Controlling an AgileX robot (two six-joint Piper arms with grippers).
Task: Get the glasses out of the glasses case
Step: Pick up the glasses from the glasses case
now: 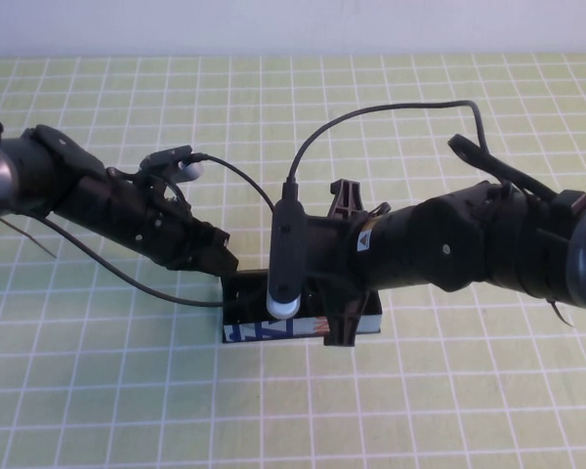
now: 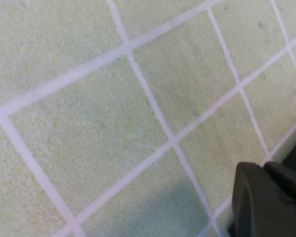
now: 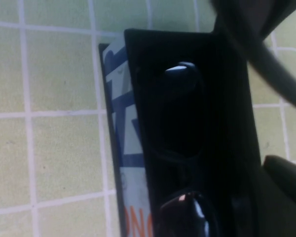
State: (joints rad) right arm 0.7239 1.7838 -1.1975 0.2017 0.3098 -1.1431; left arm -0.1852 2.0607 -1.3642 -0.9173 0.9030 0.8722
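Glasses (image 3: 180,143) lie inside open glasses case (image 3: 119,148); both hands above.

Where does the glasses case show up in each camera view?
High view: the glasses case sits at centre, under the left gripper and right gripper.
Left wrist view: only a dark bit of it at the lower right edge, by the fingers.
Right wrist view: fills the middle, open.
Shared landmark: the case's light-blue printed side.

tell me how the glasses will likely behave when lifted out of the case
The glasses look glossy, so they may slip in a pinch. They sit deep in the glasses case, so they could snag or drag it. The left gripper at the case's end may steady it; the right gripper is shut above it.
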